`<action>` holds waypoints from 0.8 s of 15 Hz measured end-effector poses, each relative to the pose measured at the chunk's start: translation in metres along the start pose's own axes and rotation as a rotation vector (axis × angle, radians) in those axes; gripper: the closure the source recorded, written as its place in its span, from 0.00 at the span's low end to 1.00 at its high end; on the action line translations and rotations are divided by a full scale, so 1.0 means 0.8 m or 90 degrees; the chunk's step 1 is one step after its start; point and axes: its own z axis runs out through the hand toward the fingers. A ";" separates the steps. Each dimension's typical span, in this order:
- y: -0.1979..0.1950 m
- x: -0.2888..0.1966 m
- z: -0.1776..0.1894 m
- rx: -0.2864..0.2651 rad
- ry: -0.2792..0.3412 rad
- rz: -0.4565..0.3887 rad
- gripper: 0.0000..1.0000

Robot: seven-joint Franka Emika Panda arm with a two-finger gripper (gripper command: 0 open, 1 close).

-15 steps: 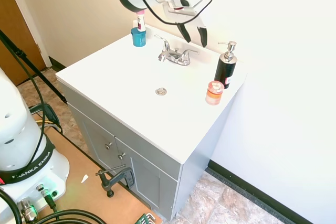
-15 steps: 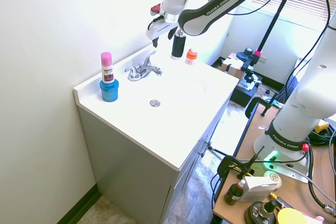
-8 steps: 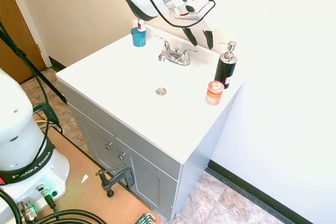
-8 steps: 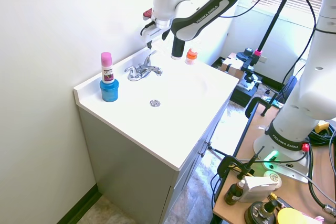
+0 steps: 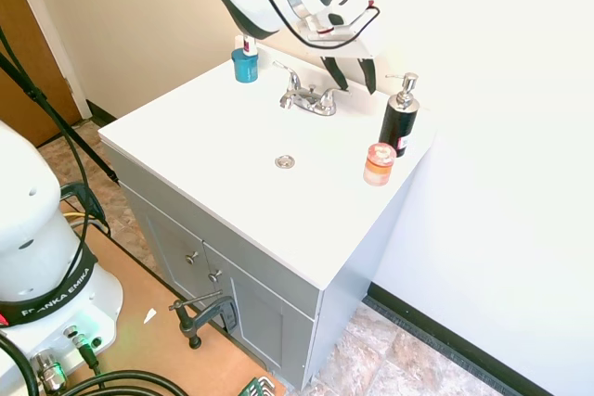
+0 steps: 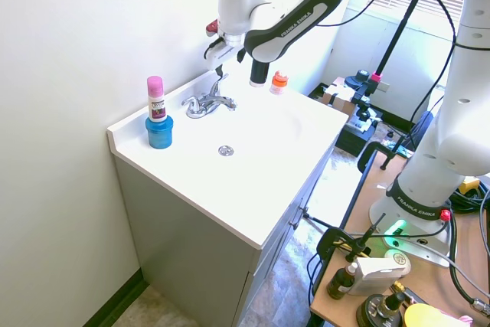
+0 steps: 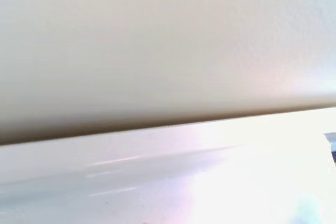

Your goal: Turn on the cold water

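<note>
The small chrome faucet (image 5: 309, 98) (image 6: 208, 103) stands at the back of the white vanity top (image 5: 218, 141), and no cold water runs from its spout. Its right-hand lever (image 5: 336, 93) (image 6: 227, 99) lies level. My gripper (image 5: 351, 79) (image 6: 220, 76) hangs just above and behind that lever, close to the wall. It is open, with its two dark fingers (image 5: 331, 73) pointing down and nothing between them. The wrist view shows only blurred wall and the white back ledge (image 7: 157, 150).
A black soap pump bottle (image 5: 400, 118) (image 6: 258, 73) stands right of the faucet, with a small orange-pink jar (image 5: 379, 164) (image 6: 279, 82) in front of it. A blue cup holding a pink-capped tube (image 5: 245, 60) (image 6: 158, 122) sits at the back left. The drain (image 5: 285, 161) (image 6: 225, 150) lies mid-basin.
The gripper has moved slightly down, still just over the faucet's right-hand lever. The faucet handles have not moved.
</note>
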 end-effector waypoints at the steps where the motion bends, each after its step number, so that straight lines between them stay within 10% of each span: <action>1: 0.001 0.000 0.001 -0.004 -0.003 -0.006 0.00; 12: -0.002 -0.015 -0.013 -0.033 -0.101 -0.056 0.00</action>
